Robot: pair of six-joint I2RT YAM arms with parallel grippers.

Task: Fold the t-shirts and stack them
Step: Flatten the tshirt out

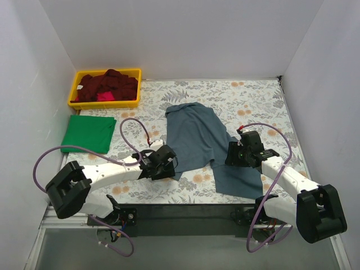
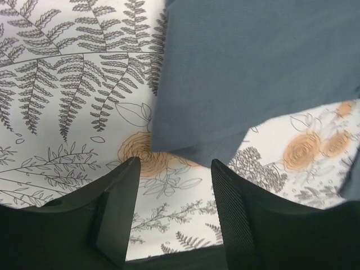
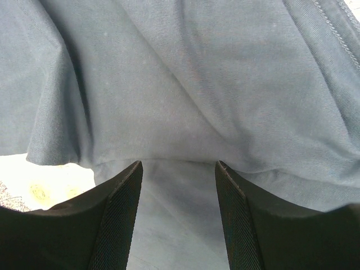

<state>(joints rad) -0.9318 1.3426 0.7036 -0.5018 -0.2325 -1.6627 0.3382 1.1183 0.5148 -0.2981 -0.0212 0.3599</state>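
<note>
Both end effectors open at the near edge of the slate-blue t-shirt (image 1: 194,132), which lies rumpled on the table (image 1: 253,95).
Far left of the slate-blue t-shirt: dark red shirts (image 1: 109,84) in the yellow bin (image 1: 75,93) and a folded green shirt (image 1: 89,133). The left end effector (image 2: 174,166) has its fingers spread and empty, with the t-shirt's near-left corner just beyond the tips. The right end effector (image 3: 179,166) is spread low over the t-shirt's right side, a fold just past the tips.

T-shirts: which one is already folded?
The green shirt, a flat neat rectangle at the left. The blue shirt lies rumpled mid-table; the red ones are heaped in the bin.
</note>
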